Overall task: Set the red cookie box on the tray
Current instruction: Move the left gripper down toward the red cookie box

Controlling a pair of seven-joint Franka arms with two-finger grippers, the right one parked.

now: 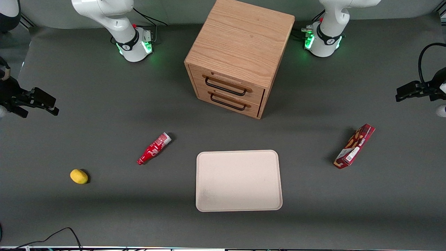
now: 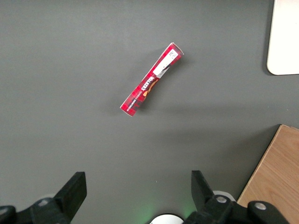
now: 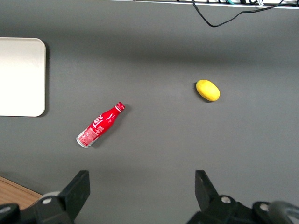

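Observation:
The red cookie box [image 1: 354, 146] lies flat on the grey table toward the working arm's end, its white label end nearer the front camera. In the left wrist view the box [image 2: 151, 80] lies at a slant, well apart from the fingers. My gripper [image 1: 400, 94] hangs above the table, farther from the front camera than the box. The gripper [image 2: 137, 186] is open, with only bare table between its fingers. The pale beige tray [image 1: 238, 180] sits mid-table, nearer the front camera than the cabinet, with nothing on it; a corner of the tray [image 2: 283, 37] shows in the left wrist view.
A wooden two-drawer cabinet [image 1: 240, 55] stands mid-table, farther from the front camera than the tray. A red bottle [image 1: 154, 148] and a yellow lemon [image 1: 79, 176] lie toward the parked arm's end. A black cable [image 1: 66, 232] lies at the table's near edge.

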